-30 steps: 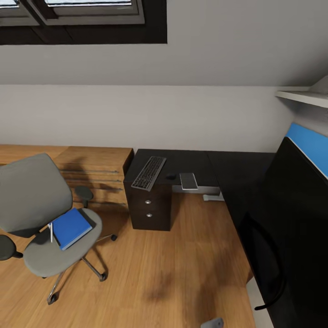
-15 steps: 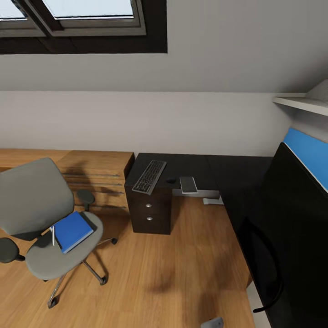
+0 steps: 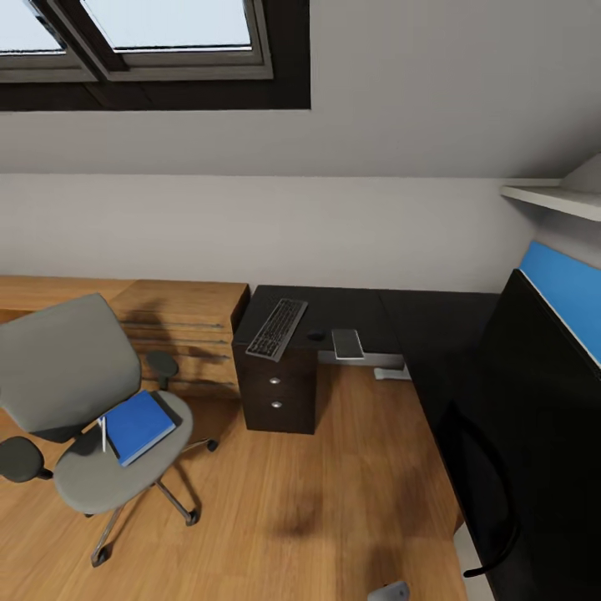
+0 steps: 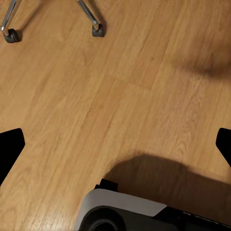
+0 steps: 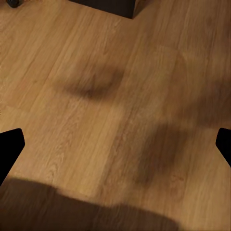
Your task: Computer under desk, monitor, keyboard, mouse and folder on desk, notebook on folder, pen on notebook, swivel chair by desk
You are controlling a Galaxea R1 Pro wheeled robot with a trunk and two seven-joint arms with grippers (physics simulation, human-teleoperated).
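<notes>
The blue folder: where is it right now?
In the head view, the folder lies on the swivel chair seat at lower left, left of the desk drawer unit.

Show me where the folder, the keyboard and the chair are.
folder (image 3: pixel 138 426), head view, middle of its blue cover.
keyboard (image 3: pixel 277 329), head view, middle of the keys.
chair (image 3: pixel 67 367), head view, grey backrest.

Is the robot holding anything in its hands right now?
No, nothing. The left gripper and right gripper are both open, with only bare wood floor between their fingertips. The blue folder lies on the swivel chair.
</notes>
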